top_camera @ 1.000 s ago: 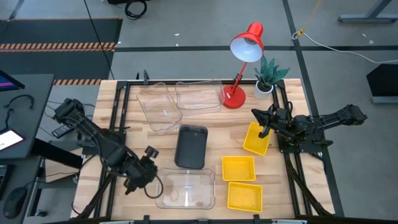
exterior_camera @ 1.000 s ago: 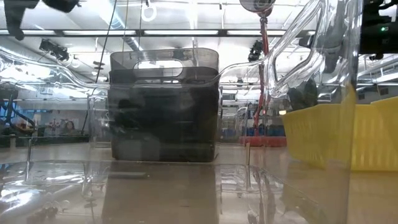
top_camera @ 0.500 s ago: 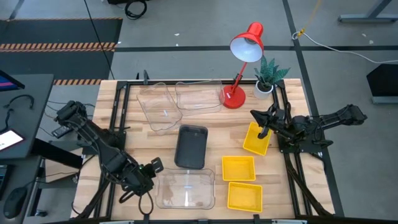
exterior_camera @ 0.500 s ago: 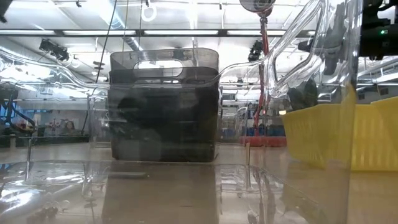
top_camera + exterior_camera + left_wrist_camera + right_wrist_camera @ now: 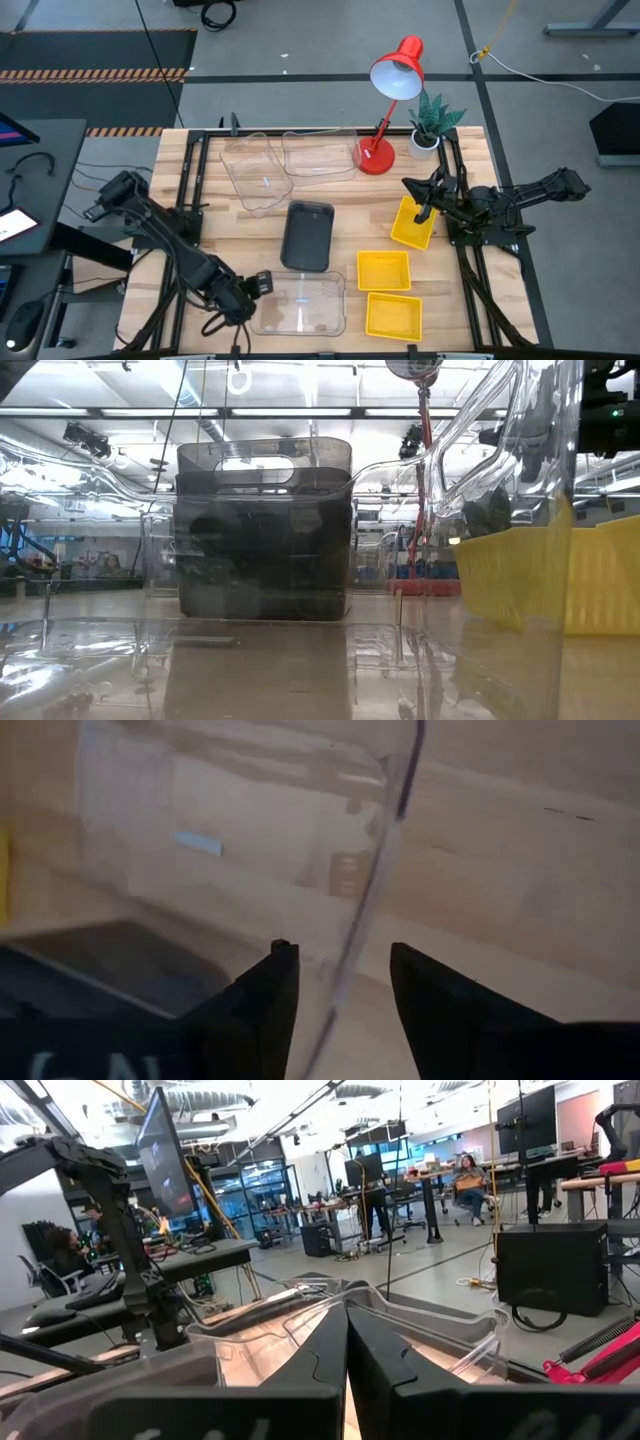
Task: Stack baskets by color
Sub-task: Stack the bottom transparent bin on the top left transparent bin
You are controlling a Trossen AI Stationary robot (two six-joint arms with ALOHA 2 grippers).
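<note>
A clear basket [image 5: 298, 303] lies flat on the table near its front edge. My left gripper [image 5: 256, 287] stands open at that basket's left end. In the left wrist view its fingers [image 5: 342, 950] straddle the clear upright wall [image 5: 385, 850], one inside and one outside, with a gap on both sides. A dark grey basket [image 5: 308, 235] lies at the table's middle. Two yellow baskets [image 5: 384, 270] [image 5: 393, 314] lie at the near right, and another yellow basket [image 5: 412, 222] lies farther back. My right gripper [image 5: 424, 204] is shut above that one's far end, holding nothing.
Two more clear baskets [image 5: 250, 172] [image 5: 320, 153] lie at the far edge, overlapping. A red desk lamp [image 5: 385, 100] and a small potted plant [image 5: 430, 125] stand at the far right. Bare wood shows between the dark grey basket and the left edge.
My left gripper has gone toward the table's near edge and to the right, sinking toward the left end of the near clear basket, and its wrist has rolled. The baskets lie where they were.
</note>
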